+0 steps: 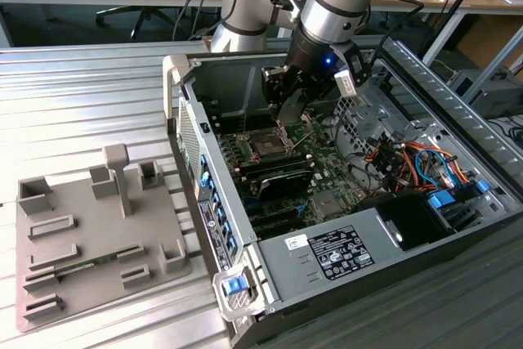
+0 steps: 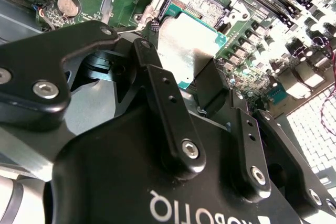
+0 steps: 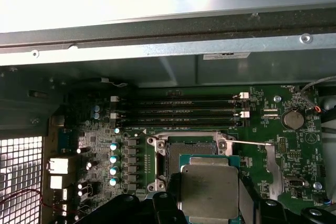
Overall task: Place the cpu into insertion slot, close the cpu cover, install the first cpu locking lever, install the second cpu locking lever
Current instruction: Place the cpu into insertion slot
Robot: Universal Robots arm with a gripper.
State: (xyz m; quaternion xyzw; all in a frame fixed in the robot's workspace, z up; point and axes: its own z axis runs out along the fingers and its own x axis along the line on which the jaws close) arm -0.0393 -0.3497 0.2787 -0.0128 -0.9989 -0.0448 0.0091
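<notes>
Starting at the exterior view's left, a grey fixture tray (image 1: 82,210) lies on the ribbed table (image 1: 82,87), just beside the open computer case (image 1: 184,112). Toward the middle, the arm reaches down into the case and its gripper (image 1: 288,112) hangs over the insertion slot (image 1: 268,146) on the green board. In both wrist views the black fingers (image 3: 173,195) clamp opposite edges of the cpu (image 3: 210,190) — silvery face showing — which partly overlaps the slot, not seated. Further right, blue and orange cables (image 1: 425,161) bunch inside the case.
</notes>
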